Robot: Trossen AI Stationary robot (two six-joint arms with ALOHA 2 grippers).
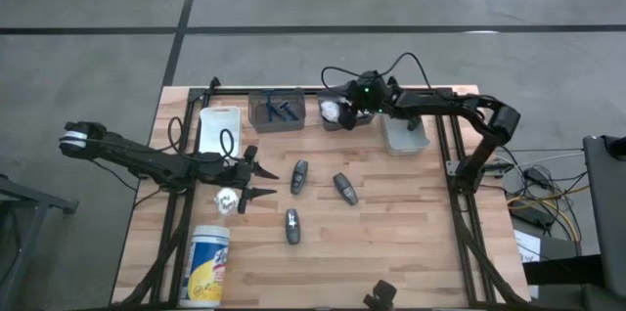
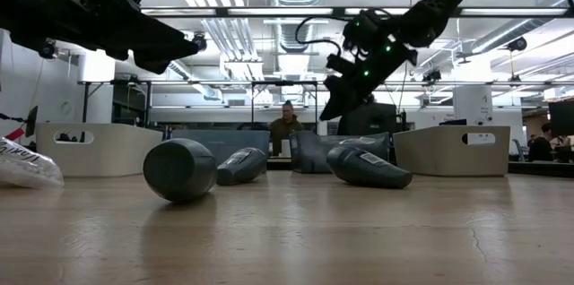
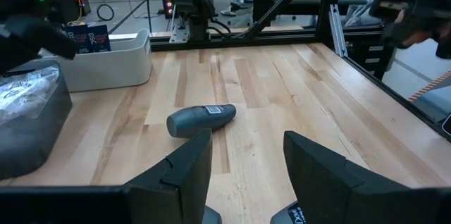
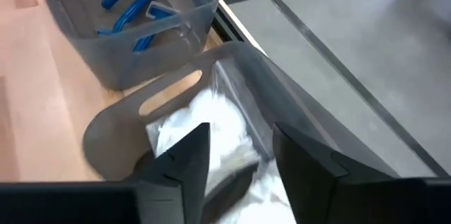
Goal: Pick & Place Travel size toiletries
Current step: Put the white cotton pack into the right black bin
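Three dark grey tubes (image 1: 298, 176) (image 1: 344, 188) (image 1: 291, 225) lie on their sides in the middle of the wooden table. A white packet (image 1: 227, 199) lies just beside my left gripper (image 1: 262, 182), which hovers open above the table's left part, pointing at the nearest tube (image 3: 201, 120). At the far edge my right gripper (image 4: 239, 136) stands open over a grey bin (image 1: 337, 115), slanting down into it. White packets (image 4: 204, 122) lie in that bin below its fingers. The neighbouring grey bin (image 1: 276, 111) holds thin blue sticks (image 4: 130, 2).
A tall white canister (image 1: 207, 267) lies near the front left. A white bin (image 1: 219, 130) stands far left, a pale bin (image 1: 403, 137) far right. A small black piece (image 1: 380, 294) sits at the near edge. A person (image 2: 287, 125) sits beyond the table.
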